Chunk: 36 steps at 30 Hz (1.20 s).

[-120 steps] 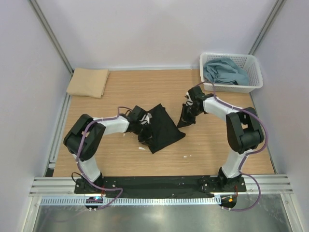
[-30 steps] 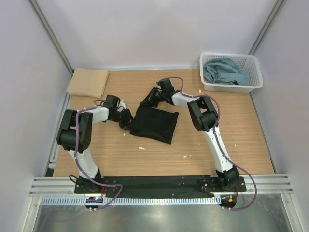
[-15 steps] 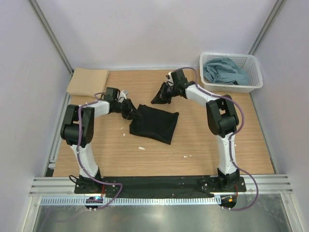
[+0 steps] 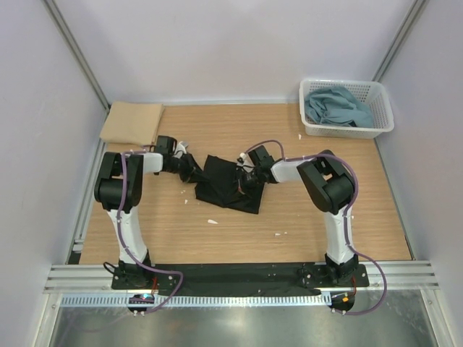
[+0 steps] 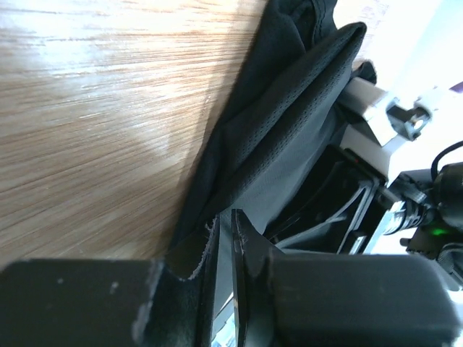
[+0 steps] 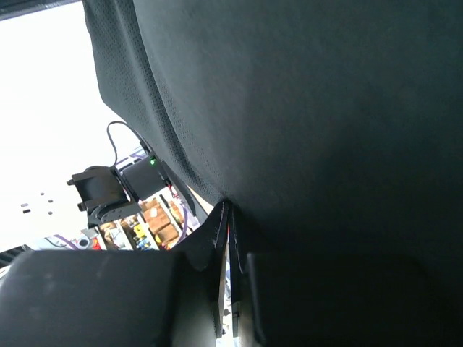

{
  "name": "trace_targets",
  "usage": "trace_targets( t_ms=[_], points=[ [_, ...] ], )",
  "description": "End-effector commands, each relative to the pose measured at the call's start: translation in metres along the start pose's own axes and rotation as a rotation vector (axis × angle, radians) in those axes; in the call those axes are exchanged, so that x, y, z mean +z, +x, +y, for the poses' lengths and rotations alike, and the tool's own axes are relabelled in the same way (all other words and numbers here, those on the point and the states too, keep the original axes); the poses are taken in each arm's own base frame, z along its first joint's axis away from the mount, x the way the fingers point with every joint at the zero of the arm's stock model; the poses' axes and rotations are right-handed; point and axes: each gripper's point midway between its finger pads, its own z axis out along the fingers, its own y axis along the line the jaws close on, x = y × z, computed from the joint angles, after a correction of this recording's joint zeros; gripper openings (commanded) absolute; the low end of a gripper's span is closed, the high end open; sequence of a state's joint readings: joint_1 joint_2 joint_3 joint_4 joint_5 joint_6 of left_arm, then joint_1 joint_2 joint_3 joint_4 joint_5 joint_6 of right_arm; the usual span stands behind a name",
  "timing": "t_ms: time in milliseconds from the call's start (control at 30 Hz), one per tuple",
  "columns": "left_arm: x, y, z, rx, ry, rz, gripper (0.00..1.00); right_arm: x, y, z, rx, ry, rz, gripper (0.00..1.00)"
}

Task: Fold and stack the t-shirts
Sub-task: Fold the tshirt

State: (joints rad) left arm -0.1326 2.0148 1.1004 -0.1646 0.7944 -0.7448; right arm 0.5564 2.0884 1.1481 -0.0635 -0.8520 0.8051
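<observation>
**Black t-shirt (image 4: 230,184) pinched at one edge, mid-fold.**
The shirt lies on the table well left of the white lattice basket (image 4: 362,131) and nearer the arm bases. The left gripper (image 4: 189,168) is clenched on a thin hem; the right gripper is shut and empty, pressing on the middle of the shirt. Both forearms are held low, with the wrists turned inward. The edge is best carried level, so that the layers are laid flat.

Even light overhead; wrist backgrounds blown out, glare on the table (image 5: 108,87).
</observation>
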Motion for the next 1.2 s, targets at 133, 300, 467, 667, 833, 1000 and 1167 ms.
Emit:
trace_targets(
  t_ms=[133, 300, 467, 667, 833, 1000, 1167],
  points=[
    [-0.02, -0.003, -0.013, 0.081, -0.029, -0.043, 0.14, -0.032, -0.012, 0.039, -0.135, 0.027, -0.055, 0.09],
    [-0.056, 0.005, -0.057, 0.151, 0.024, -0.096, 0.18, -0.043, -0.004, 0.057, -0.155, -0.018, -0.046, 0.09],
    [-0.054, 0.028, -0.072, 0.169, 0.064, -0.057, 0.2, -0.036, 0.015, 0.033, -0.107, -0.046, -0.017, 0.09],
    [-0.016, 0.054, -0.044, 0.063, 0.116, 0.02, 0.14, -0.021, 0.021, -0.004, -0.077, -0.087, 0.0, 0.09],
    [-0.006, 0.072, 0.004, 0.011, 0.035, 0.039, 0.11, -0.025, 0.027, -0.027, -0.044, -0.096, 0.012, 0.09],
    [-0.02, 0.076, 0.018, 0.045, -0.06, 0.058, 0.11, -0.051, 0.034, -0.019, -0.073, -0.09, -0.01, 0.09],
    [-0.045, 0.077, -0.016, 0.128, -0.021, 0.032, 0.24, -0.073, 0.032, -0.002, -0.087, -0.081, -0.042, 0.09]
  ],
)
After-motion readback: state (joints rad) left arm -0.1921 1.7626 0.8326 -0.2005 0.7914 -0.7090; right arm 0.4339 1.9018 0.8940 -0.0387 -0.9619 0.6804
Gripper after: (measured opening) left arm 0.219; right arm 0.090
